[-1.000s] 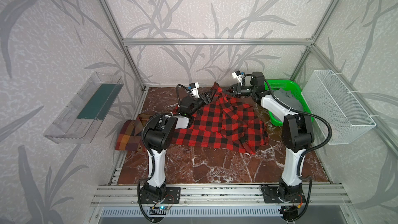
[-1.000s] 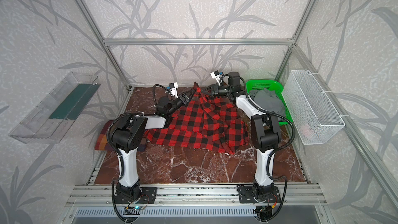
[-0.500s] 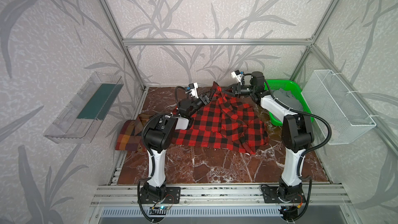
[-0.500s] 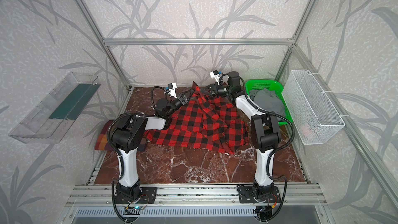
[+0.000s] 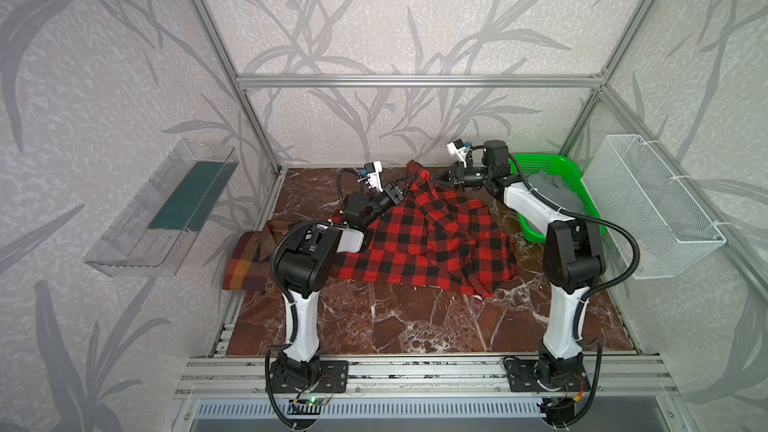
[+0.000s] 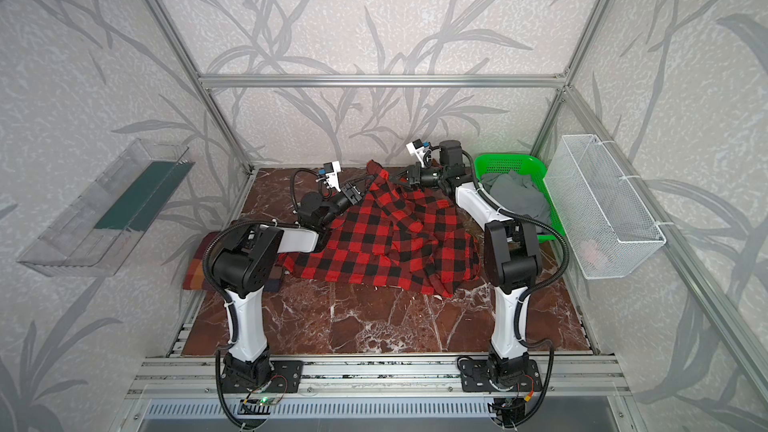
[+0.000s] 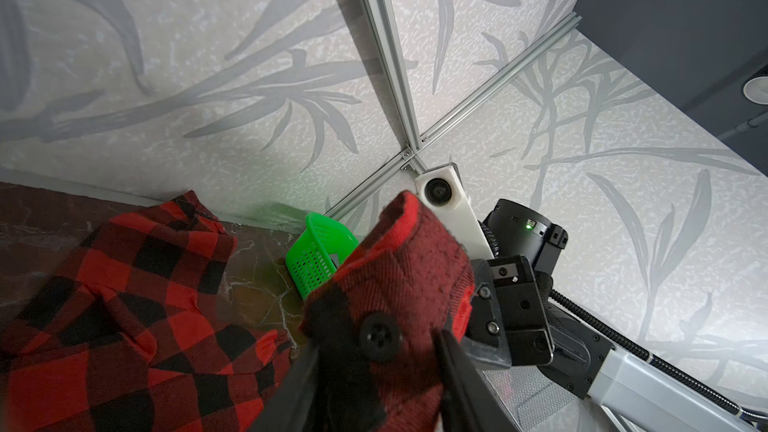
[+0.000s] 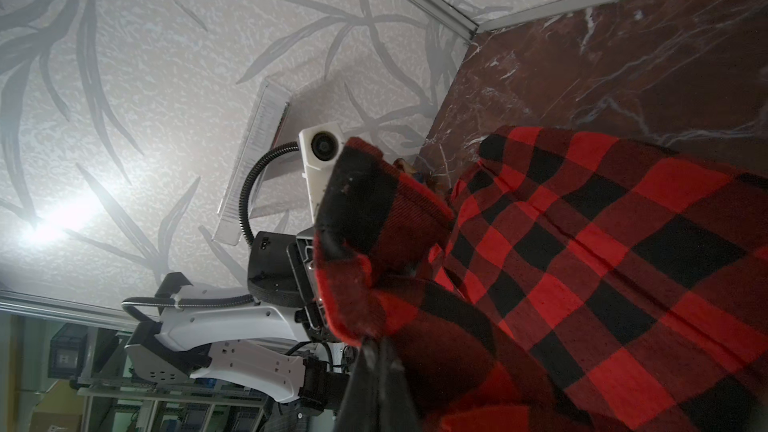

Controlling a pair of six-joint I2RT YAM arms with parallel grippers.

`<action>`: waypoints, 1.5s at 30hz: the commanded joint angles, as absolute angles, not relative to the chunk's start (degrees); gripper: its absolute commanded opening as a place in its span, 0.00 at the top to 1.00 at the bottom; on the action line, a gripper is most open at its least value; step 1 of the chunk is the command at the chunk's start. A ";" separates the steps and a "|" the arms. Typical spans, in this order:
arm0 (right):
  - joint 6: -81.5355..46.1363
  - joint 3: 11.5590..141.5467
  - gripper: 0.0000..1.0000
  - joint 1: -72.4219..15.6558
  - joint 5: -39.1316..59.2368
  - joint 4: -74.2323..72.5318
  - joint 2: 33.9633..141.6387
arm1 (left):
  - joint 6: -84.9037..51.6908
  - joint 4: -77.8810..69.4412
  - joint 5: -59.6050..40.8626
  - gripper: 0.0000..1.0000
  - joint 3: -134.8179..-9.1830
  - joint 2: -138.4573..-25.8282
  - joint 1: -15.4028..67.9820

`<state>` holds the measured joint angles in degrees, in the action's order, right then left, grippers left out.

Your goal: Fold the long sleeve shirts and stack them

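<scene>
Top views both show the brown plaid shirt [image 5: 247, 259] at the left edge of the marble tabletop [image 5: 395, 317]. It lies as a flat, compact slab, partly hidden behind the left arm, and looks already folded. To its right, above the middle of the frame, the left gripper [image 5: 408, 183] reaches into a raised peak of the red-and-black shirt [image 5: 419, 243]. The rest of that shirt sprawls rumpled across the centre of the tabletop, with a loose tail hanging toward the lower right. In the left wrist view the jaws stand apart on either side of a buttoned band [image 7: 399, 276], cuff or collar I cannot say. Cloth fills the gap, and I cannot tell whether they already bite. Just right of the peak, the right gripper [image 5: 438, 179] has its fingers pressed together on the same bunched cloth, and the right wrist view shows red check gathered at its tips. Farther right a green basket [image 5: 540, 158] holds grey cloth [image 5: 548, 193]. The flannel looks light, limp and fairly thick, so it should drape and sag from any held point rather than keep a shape. Its napped surface probably slips little. The doubled, stitched edges, such as cuff, collar and shoulder seams, seem the best places to pinch. Two grips held well apart would likely be needed to pull it flat.
</scene>
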<state>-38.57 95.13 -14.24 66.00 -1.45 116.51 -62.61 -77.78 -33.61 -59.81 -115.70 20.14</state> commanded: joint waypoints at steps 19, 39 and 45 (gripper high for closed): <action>-18.55 107.40 1.00 -15.34 45.79 27.19 117.73 | -63.31 -72.01 -37.50 1.00 -63.02 -110.88 21.40; -9.68 76.12 0.52 -23.98 18.41 2.39 90.15 | -48.62 34.06 -2.62 1.00 -107.53 -113.09 30.73; -5.51 73.75 0.50 -28.39 17.80 -0.15 90.22 | -51.43 46.90 0.04 1.00 -120.69 -118.73 32.70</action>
<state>-8.64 73.93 -25.91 19.42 4.19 90.72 -49.36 35.42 -2.85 -115.20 -116.81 31.24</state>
